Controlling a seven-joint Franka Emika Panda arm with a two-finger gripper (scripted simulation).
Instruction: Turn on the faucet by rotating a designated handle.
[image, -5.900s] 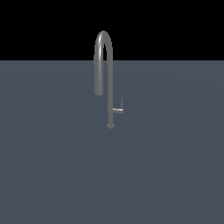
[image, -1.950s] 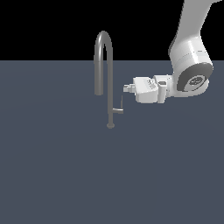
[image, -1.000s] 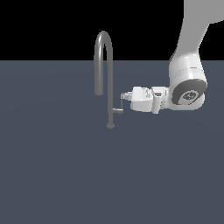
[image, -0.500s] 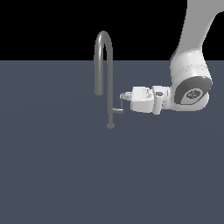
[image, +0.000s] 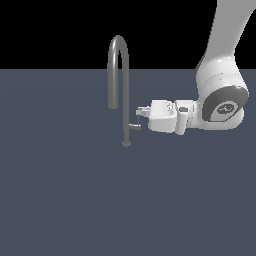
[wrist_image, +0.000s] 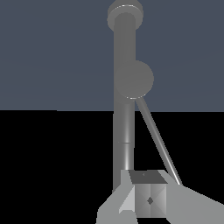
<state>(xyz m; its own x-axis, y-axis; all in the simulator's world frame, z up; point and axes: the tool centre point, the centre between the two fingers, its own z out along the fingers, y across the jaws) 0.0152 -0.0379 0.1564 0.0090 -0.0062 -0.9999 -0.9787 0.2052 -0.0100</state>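
The faucet (image: 120, 80) stands on the flat grey surface (image: 60, 200) a little behind its middle, well clear of every edge, its stem upright and its spout arching over toward the exterior view's left. The handle (image: 134, 126) juts from low on the stem, just above the small round base, and points toward the exterior view's right, which is the side the arm comes from. The gripper (image: 140, 113) lies nearly level, wrist turned so its fingers reach sideways at the handle's height; that seems chosen so the fingers can push the upright lever over and down, turning it about the short side stub. In the exterior view the fingertips sit just above and against the outer end of the handle, though whether they touch it I cannot tell. In the wrist view the thin blade (wrist_image: 157, 135) runs from the round stub down to the fingers (wrist_image: 148, 197), ending beside one of them rather than clearly between the two. The pads look drawn close, but the pictures do not show whether they are pinching the blade, so I cannot tell its state. By my reading the push on the lever is about to start or is only just under way.
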